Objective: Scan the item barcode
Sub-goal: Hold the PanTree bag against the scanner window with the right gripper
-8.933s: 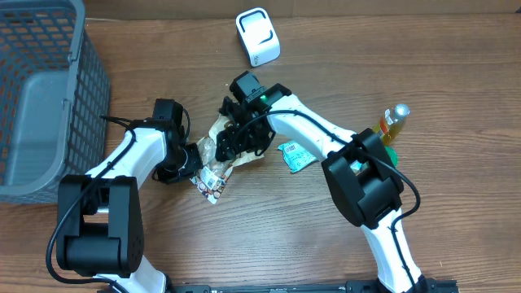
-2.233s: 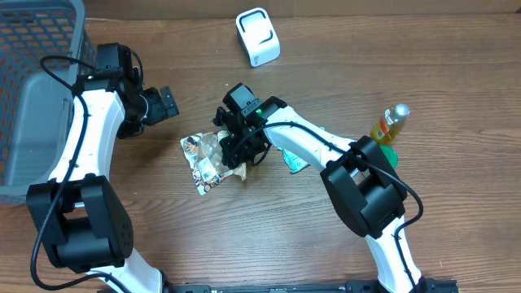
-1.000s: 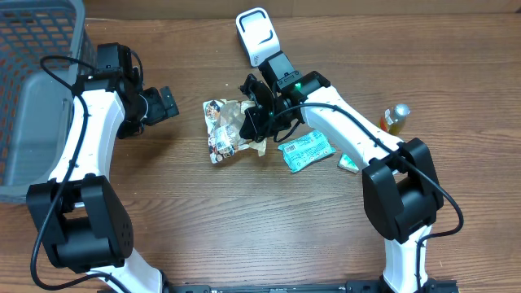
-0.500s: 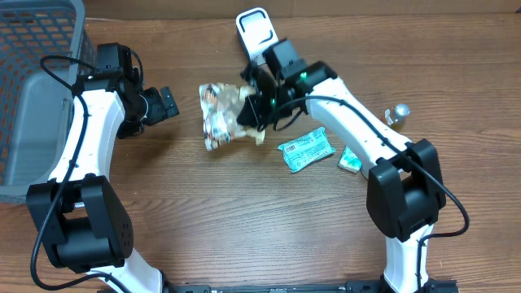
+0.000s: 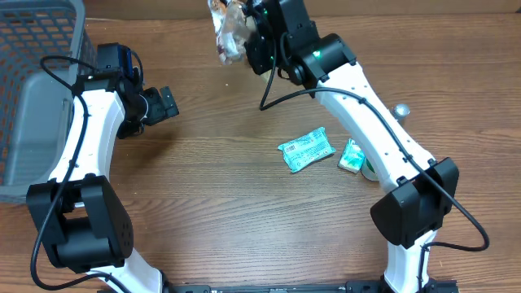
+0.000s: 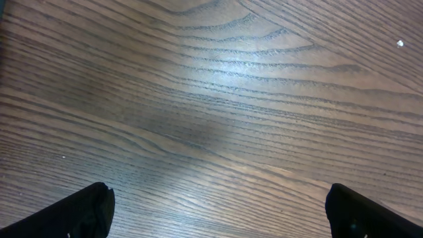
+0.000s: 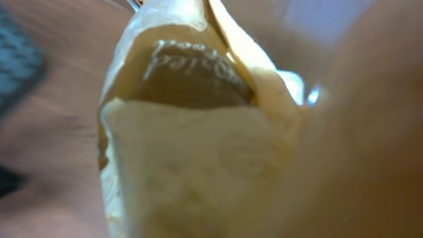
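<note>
At the far edge of the tabletop (image 5: 244, 228), the snack packet (image 5: 229, 32) is held lifted, pinched by the right fingers (image 5: 254, 45), while the left fingers (image 5: 167, 102) are spread wide over bare wood. No barcode can be made out on the held packet in any view, so the packet is best turned slowly and kept flat and uncrumpled until its code is squarely presented.

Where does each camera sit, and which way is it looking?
Overhead: above the table, facing down; both arms, the basket and green packet show.
Left wrist: on the left arm, facing bare wood; its two fingertips show, spread wide.
Right wrist: pressed close to the snack packet; blurred, fingers not discernible.
Shared: overhead also shows that snack packet, in the right gripper.
</note>
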Tool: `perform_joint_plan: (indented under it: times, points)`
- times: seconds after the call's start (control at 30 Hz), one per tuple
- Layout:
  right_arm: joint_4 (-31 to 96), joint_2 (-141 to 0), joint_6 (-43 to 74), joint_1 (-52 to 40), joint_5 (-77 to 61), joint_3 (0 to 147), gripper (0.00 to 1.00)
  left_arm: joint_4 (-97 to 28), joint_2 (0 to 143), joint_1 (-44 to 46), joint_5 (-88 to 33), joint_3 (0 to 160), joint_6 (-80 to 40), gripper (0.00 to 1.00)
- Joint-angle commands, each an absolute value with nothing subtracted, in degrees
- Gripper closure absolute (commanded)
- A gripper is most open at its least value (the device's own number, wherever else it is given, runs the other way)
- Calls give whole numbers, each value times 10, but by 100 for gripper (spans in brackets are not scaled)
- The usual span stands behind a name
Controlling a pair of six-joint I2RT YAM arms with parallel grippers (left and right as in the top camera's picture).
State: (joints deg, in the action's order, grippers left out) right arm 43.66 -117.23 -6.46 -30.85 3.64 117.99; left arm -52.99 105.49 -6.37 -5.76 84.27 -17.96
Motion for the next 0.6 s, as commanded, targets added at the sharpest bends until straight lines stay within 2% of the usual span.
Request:
perform_joint_plan:
  times: [0.0,0.43,0.57]
  points:
    - [408,-1164,-179,-329,173,1192,96,-531,1045,-62,-58,848,-180,0]
    - [253,-1240,-340,-351,364,1192,96,-531,1045,-62,-57,848,-180,0]
    - [216,-1264,-376,-351,368,1192,96,-531,1045,-62,-58,848,-180,1]
